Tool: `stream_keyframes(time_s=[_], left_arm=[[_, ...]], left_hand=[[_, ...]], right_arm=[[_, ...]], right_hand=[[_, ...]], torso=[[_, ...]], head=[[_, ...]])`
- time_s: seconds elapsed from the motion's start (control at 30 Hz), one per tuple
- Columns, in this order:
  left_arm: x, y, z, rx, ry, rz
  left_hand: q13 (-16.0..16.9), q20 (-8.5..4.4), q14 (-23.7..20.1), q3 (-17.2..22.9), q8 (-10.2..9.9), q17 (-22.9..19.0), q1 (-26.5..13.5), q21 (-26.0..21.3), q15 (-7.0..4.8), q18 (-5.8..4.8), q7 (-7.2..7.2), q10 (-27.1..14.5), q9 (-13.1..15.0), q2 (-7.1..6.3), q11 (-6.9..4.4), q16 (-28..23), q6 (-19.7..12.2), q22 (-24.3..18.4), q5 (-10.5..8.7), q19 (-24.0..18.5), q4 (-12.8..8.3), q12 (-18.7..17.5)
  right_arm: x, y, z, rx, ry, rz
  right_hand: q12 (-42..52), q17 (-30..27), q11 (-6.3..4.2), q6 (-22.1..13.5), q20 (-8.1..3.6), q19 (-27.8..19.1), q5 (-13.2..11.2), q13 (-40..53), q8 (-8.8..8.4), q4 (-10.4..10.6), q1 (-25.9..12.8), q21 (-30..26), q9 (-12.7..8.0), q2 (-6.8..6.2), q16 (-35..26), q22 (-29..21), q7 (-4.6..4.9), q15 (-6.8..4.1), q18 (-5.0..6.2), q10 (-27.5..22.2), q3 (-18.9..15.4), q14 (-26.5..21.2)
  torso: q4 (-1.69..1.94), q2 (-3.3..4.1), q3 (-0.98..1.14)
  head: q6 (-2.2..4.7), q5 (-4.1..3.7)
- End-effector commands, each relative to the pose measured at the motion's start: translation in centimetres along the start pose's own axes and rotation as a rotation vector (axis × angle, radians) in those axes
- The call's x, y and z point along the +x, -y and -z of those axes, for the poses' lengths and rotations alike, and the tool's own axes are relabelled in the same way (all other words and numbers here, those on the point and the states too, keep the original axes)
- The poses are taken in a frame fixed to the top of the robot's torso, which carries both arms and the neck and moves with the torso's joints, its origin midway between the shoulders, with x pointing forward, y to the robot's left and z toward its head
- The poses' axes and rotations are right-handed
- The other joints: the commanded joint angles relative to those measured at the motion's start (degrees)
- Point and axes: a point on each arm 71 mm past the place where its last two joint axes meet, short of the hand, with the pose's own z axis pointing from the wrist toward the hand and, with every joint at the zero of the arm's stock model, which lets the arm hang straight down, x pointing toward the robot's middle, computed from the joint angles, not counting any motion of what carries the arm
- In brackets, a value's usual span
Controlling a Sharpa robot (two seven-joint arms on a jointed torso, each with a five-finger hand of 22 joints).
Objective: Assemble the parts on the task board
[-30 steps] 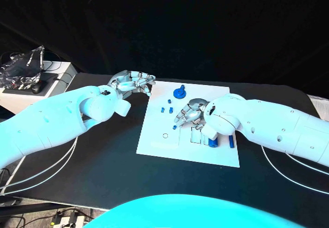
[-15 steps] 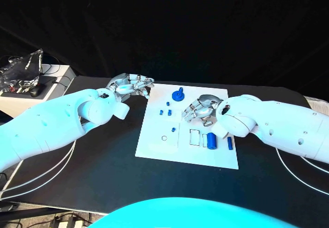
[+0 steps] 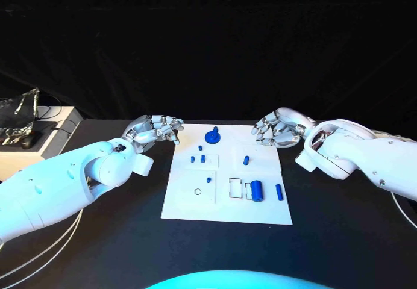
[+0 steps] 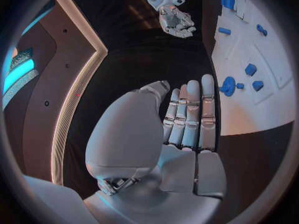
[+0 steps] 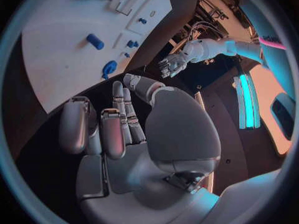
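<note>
Head view: the flat white rectangular task board lies in the middle of the black table. On it, toward 12 o'clock, stands a round blue knob-like part; at about 10 o'clock of the board's centre sit two small blue pegs side by side, and a short blue pin lies near 1 o'clock. A tiny blue stud sits close to the centre. Toward 4 o'clock a thick blue cylinder lies just beside a white rectangular slot block, with a slim blue bar apart from it nearer the board's edge.

The silver left hand hangs off the board at its 10 o'clock corner, fingers loosely curled, holding nothing. The silver right hand hangs at the board's 2 o'clock corner, fingers bent inward, also empty.

Left wrist view shows the left hand's fingers straight and side by side, nothing between them. Right wrist view shows two of the right hand's fingers sharply bent and the others extended, grasping nothing, above dark table near the board's edge
</note>
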Motion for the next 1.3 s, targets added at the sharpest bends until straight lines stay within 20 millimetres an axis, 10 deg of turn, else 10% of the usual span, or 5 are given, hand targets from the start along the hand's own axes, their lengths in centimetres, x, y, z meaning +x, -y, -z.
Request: stream_keyframes(time_s=[0.03,0.5,1.3], left_arm=[[0.3,0.2,0.2,0.061,-0.021,0.025],[0.5,-0.2,0.2,0.063,-0.029,0.037],[0.3,-0.3,0.2,0.049,-0.024,0.034]], left_hand=[[-0.1,0.0,-0.23,0.16,0.2,-0.1,-0.6,-0.04,-0.27,0.8,-0.27,0.16,0.01,-0.3,-0.28,-0.36,0.04,0.06,-0.26,-0.37,0.07,0.18],[-0.27,-0.05,-0.21,0.02,0.03,-0.1,-1.18,-0.16,-0.2,0.75,0.0,0.0,-0.11,-0.87,-0.11,-0.51,-0.18,0.02,-0.38,-0.42,0.12,-0.12],[-0.32,-0.05,-0.17,0.18,0.01,-0.09,-1.14,-0.21,-0.18,0.74,0.09,0.01,-0.14,-0.84,-0.07,-0.56,-0.18,0.0,-0.27,-0.41,-0.01,-0.2]], right_arm=[[-0.6,-1.0,0.4,-0.164,0.073,0.216],[3.1,-0.2,-0.3,-0.067,-0.03,0.521],[6.7,-0.5,-2.1,-0.008,-0.125,0.608]], right_hand=[[-1.34,0.02,0.46,-0.82,0.65,2.37,-0.01,-1.06,-0.7,0.33,-0.36,0.19,-0.3,-0.76,0.34,9.59,0.03,0.5,-0.53,0.14,-0.59,2.23],[-5.46,-0.8,0.52,-3.62,0.92,2.09,-2.05,-4.42,-2.9,3.07,-0.94,-2.0,-1.74,-3.35,0.01,9.01,0.18,0.58,-0.15,0.28,-4.22,1.97],[-6.97,-1.27,0.38,-1.6,0.8,2.13,-1.29,-5.87,-2.08,4.53,0.75,-2.63,-1.83,-1.9,-0.21,8.79,-0.39,0.44,-0.07,1.07,-4.67,1.91]], torso=[[-0.26,-0.19,0.29],[-0.14,-0.17,0.16],[-0.28,-0.19,0.19]], head=[[0.35,-0.59],[-0.42,-0.5],[-0.99,-0.1]])
